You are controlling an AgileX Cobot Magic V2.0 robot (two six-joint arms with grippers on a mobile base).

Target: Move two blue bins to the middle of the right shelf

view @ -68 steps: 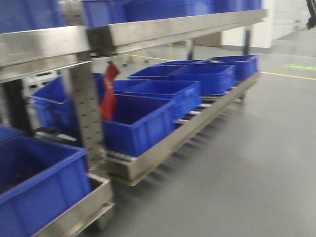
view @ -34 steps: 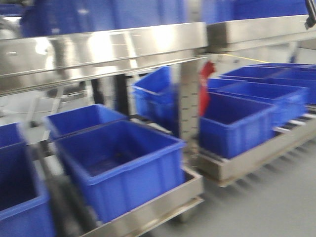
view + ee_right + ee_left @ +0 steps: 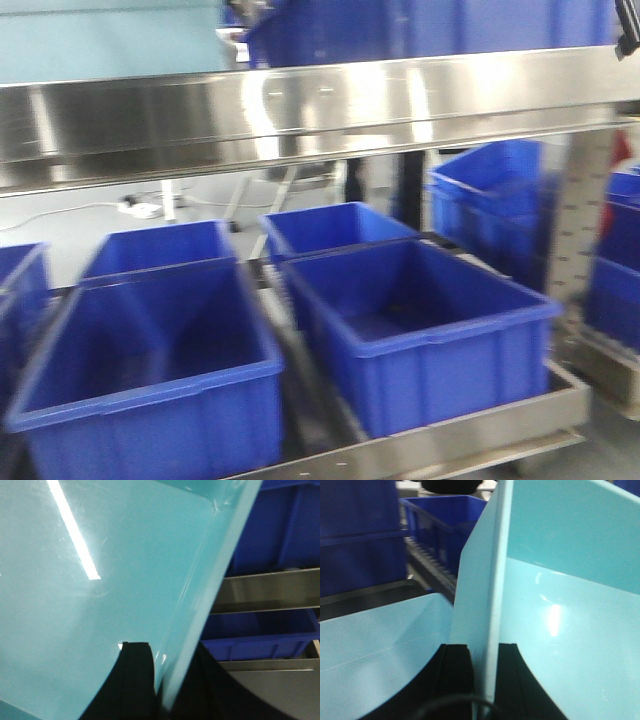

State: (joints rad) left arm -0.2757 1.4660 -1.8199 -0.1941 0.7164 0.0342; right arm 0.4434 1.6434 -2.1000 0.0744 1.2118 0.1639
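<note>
Out front, shelf: wide shiny steel shelf rail [image 3: 320, 110] runs straight across the frame, all a bit blurry tbh
Out front, crates: royal-blue crates [image 3: 420, 330] sit side by side on the level under that rail, open tops facing up
Out front, bin: a pale slab of blue bin [image 3: 100, 40] shows at the top left, above the rail. Can't tell from here if it's resting on anything
On my left wrist, fingers: my left gripper [image 3: 481, 649] is clamped on the thin top edge of a blue bin wall [image 3: 570, 610], one black finger [image 3: 454, 675] on each side
On my left wrist, background: more royal-blue crates behind, next to a roller track [image 3: 427, 560]
On my right wrist, fingers: my right gripper [image 3: 167, 649] pinches a blue bin wall [image 3: 100, 605] the same way, closed tight on it
On my right wrist, background: steel rails [image 3: 270, 592] and royal-blue crates just past the bin's edge
</note>
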